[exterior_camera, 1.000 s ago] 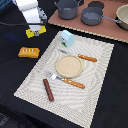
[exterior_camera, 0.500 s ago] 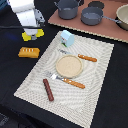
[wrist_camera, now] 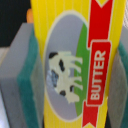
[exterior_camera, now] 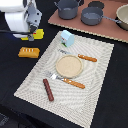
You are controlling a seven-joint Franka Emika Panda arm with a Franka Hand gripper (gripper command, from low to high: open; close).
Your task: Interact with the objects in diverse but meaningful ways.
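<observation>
The butter packet (wrist_camera: 75, 65) sits between the fingers (wrist_camera: 25, 85) — held, its long axis running along the pads — pinched across its width.

light: even, bright, soft shadows | exterior: low-res, slightly blurred, dark worktop (exterior_camera: 112, 75) underexposed | wrist: very close, packet (wrist_camera: 75, 65) soft-focused, print smeared, edges blurriest | glare: none seen

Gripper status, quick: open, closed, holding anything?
Gripper: closed on the butter packet, fingers pressing both its sides.
</observation>
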